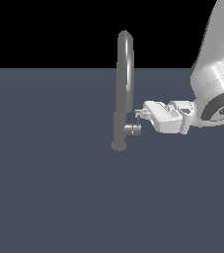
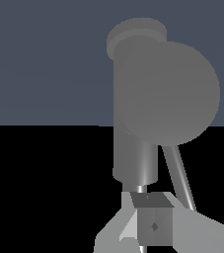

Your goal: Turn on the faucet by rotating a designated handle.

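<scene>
We see the faucet standing mid-floor, its handle jutting toward the exterior view's right. Our gripper reaches in sideways beside the lever rod, positioned to push it; we cannot tell its grip.

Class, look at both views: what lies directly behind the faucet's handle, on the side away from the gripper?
Behind the handle stands the faucet post, which it juts from. In the wrist view the handle's round end covers much of that post, so their joint is hidden. The gripper sits at the handle's outer end.
</scene>
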`<action>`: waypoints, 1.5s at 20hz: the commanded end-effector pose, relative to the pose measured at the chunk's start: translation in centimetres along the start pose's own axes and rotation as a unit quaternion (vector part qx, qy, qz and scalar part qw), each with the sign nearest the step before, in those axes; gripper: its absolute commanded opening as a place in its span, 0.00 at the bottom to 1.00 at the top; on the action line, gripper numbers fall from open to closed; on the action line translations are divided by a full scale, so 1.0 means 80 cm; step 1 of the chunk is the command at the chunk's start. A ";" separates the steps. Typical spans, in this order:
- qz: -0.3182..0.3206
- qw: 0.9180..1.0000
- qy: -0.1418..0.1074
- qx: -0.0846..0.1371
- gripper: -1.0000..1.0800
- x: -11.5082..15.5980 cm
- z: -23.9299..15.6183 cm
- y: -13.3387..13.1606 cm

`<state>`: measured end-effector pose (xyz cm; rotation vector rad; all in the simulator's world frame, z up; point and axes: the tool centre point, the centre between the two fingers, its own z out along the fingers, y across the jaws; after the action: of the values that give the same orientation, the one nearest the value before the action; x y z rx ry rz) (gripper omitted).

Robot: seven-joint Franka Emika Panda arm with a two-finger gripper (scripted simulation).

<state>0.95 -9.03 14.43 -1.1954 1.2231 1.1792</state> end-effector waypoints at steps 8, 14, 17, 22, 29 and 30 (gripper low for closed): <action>-0.001 1.000 -0.001 -0.002 0.00 0.001 0.000 0.026; 0.002 1.000 -0.003 -0.003 0.00 0.017 0.000 0.057; -0.009 1.000 0.000 -0.002 0.00 0.007 0.000 0.047; 0.000 1.000 -0.002 -0.003 0.00 0.044 0.000 0.074; -0.008 1.000 -0.003 -0.004 0.00 0.057 0.000 0.074; -0.006 1.000 -0.003 -0.004 0.00 0.065 0.000 0.075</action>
<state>-4.47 -8.88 10.84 -1.2153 1.1905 1.1670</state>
